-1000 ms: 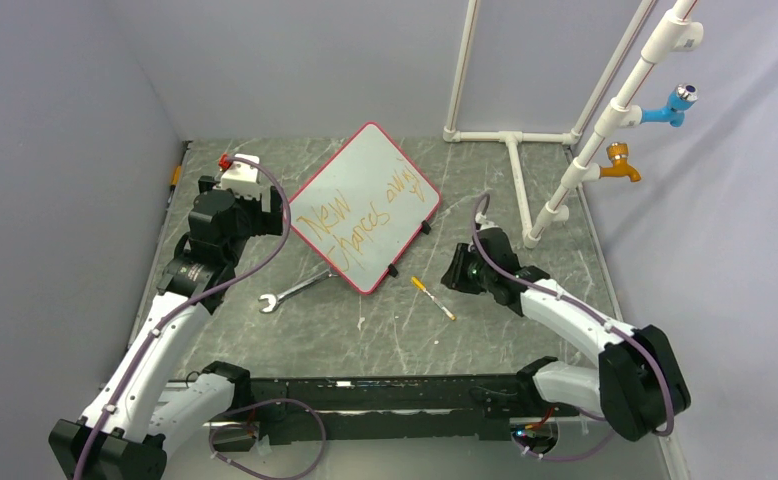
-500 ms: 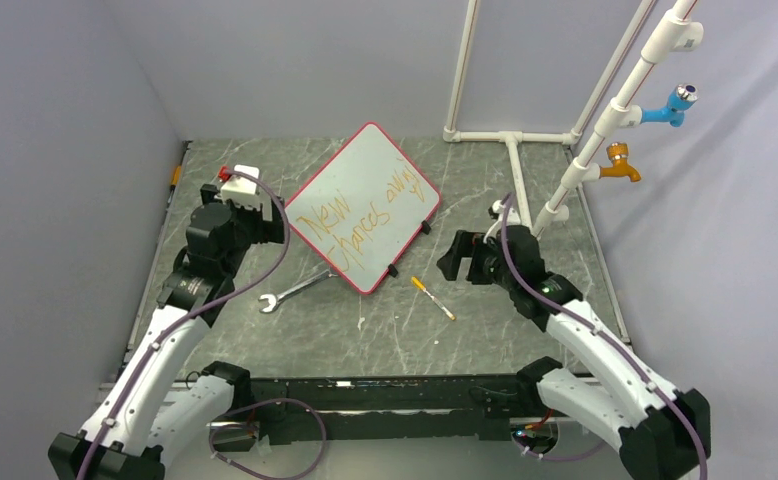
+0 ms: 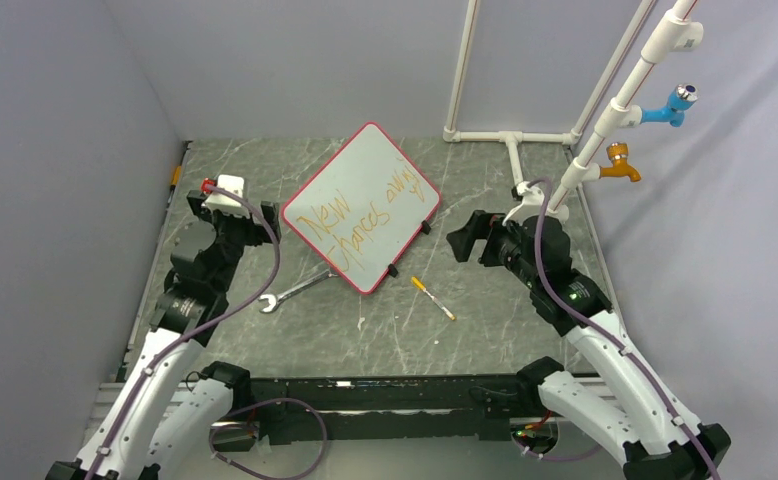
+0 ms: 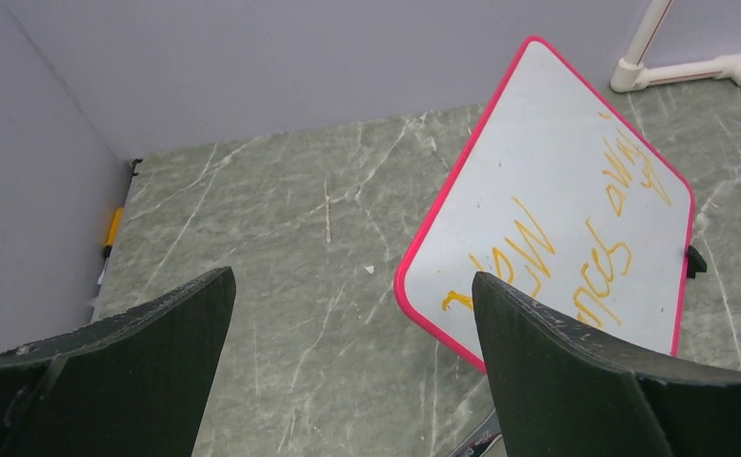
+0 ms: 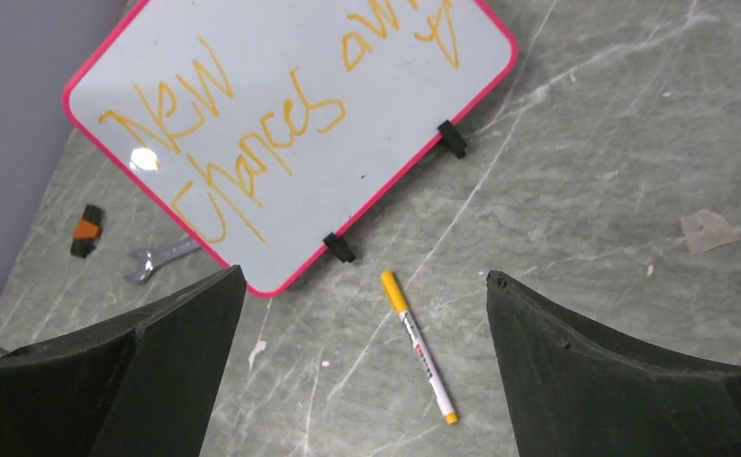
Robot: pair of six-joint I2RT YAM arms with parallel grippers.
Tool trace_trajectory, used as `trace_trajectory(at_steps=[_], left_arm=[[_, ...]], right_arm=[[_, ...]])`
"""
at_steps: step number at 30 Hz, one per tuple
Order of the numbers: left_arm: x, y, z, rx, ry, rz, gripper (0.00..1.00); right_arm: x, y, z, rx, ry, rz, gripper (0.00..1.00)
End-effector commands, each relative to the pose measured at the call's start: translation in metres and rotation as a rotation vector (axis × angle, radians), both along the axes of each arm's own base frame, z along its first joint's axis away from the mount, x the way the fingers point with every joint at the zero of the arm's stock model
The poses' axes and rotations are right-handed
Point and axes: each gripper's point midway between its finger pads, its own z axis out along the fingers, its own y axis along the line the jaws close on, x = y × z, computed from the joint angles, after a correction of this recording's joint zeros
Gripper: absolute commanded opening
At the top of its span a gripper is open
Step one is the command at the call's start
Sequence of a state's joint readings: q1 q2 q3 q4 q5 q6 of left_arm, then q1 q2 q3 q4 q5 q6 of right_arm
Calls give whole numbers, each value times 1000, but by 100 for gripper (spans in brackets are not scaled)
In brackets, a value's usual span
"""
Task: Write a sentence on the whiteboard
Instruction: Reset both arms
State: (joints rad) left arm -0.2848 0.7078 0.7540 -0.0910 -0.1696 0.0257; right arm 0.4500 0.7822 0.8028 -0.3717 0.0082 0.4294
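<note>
Whiteboard [image 3: 365,185] with sentence [image 3: 343,226], perhaps "New chances away"; left gripper [image 4: 352,284], right gripper [image 5: 365,276] agape, empty.

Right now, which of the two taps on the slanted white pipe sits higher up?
The blue tap. It is mounted above the orange tap on the same white pipe; the orange one sits further down.

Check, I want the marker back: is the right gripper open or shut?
The right gripper is open: its fingers stand wide apart, empty; the marker lies on the table.
</note>
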Motion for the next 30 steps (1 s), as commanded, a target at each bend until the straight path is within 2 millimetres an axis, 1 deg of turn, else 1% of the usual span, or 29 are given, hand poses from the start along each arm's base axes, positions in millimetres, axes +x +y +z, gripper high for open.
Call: trace_trajectory(at_steps=[1,3,6,12,15,22,26,30], left_arm=[[-2,-1,25,-37,-99,-10,99],[-5,0,25,-44,-104,-9,99],[-8,6,33,-56,-146,20,99],[-12,13,33,-49,-163,47,99],[-11,14,35,-47,-174,58,99],[-9,13,33,-47,-166,54,99],[-9,12,33,-48,-165,46,99],[-9,12,33,-47,-165,47,99]], right_arm=[[2,-13,26,23,-45,-76,100],[1,-14,28,34,-55,-85,100],[3,-19,27,68,-71,-131,100],[1,-22,18,135,-107,-164,100],[-1,-26,17,157,-126,-181,100],[-3,-29,18,150,-154,-185,100],[-1,-34,17,137,-145,-214,100],[1,-34,20,127,-147,-218,100]])
